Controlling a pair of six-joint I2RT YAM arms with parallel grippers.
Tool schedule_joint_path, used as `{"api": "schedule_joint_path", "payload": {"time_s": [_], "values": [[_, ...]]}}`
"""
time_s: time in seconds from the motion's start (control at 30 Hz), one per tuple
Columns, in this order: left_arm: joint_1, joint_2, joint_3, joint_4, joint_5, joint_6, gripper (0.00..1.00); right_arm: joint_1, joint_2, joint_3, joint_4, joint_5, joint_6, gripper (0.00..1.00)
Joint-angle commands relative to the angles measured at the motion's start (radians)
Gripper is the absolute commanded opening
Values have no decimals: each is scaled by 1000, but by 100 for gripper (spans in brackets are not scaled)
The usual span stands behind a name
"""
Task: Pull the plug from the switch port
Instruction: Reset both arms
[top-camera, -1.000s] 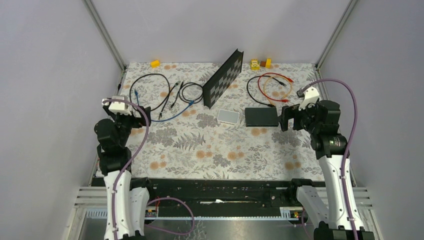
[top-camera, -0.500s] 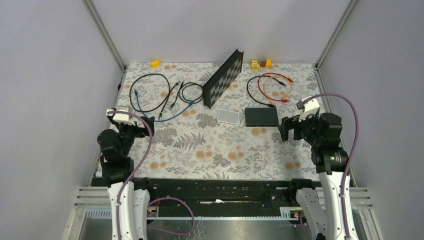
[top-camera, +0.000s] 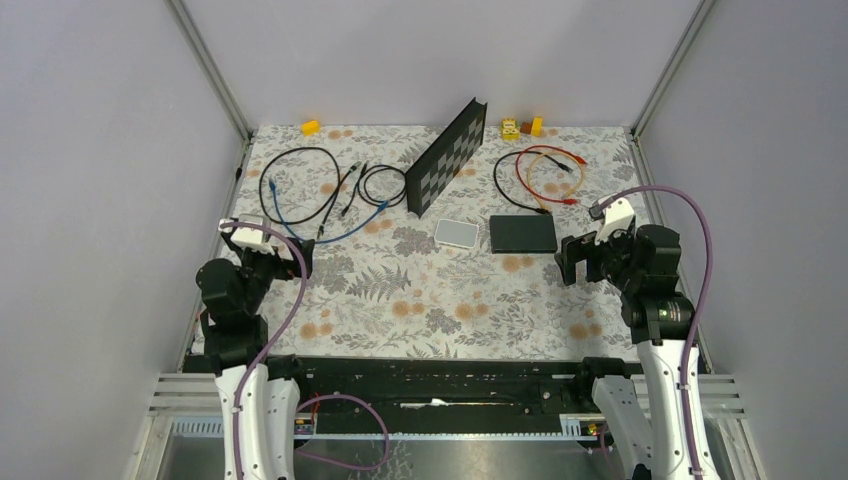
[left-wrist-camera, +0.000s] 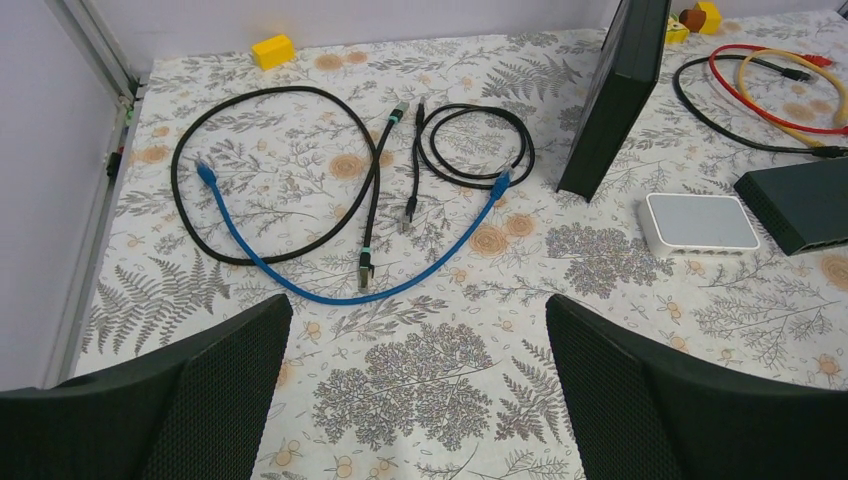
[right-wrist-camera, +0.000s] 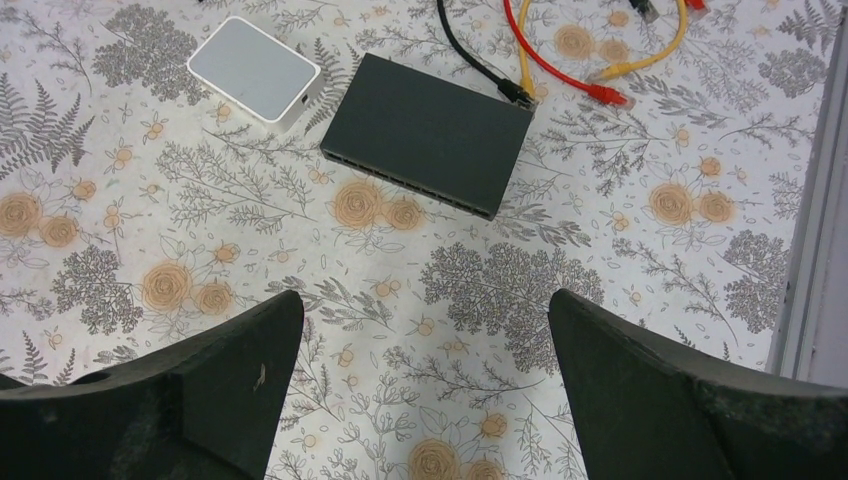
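Note:
The switch (top-camera: 523, 233) (right-wrist-camera: 428, 133) is a flat black box on the floral cloth, right of centre, with a row of sockets along its near edge. A black cable's plug (right-wrist-camera: 515, 95) rests against its far right corner; whether it sits in a port I cannot tell. My right gripper (top-camera: 572, 262) (right-wrist-camera: 428, 295) hovers open just near and right of the switch, holding nothing. At the left side of the table my left gripper (top-camera: 292, 258) (left-wrist-camera: 418, 300) is also open and empty, and its view catches the switch (left-wrist-camera: 800, 205) at the right edge.
A black checkered board (top-camera: 447, 155) stands tilted behind a small pale pad (top-camera: 457, 233) (right-wrist-camera: 255, 70). Black and blue cables (left-wrist-camera: 330, 290) lie at the back left. Red and orange cables (top-camera: 545, 175) loop behind the switch. Yellow blocks (top-camera: 311, 127) sit along the back wall.
Both arms have drawn back toward the near edge and lowered a little. Both grippers stayed open; the objects on the cloth have not moved.

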Motion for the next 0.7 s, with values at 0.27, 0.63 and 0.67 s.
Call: {"api": "schedule_joint_path", "payload": {"time_s": [0.27, 0.63, 0.67], "values": [[6, -34, -9, 30, 13, 22, 99, -3, 0, -4, -12, -12, -17, 100], [10, -41, -11, 28, 15, 25, 99, -3, 5, -4, -14, -15, -18, 100], [11, -42, -10, 29, 15, 25, 99, -3, 6, -3, -14, -15, -19, 100]]}}
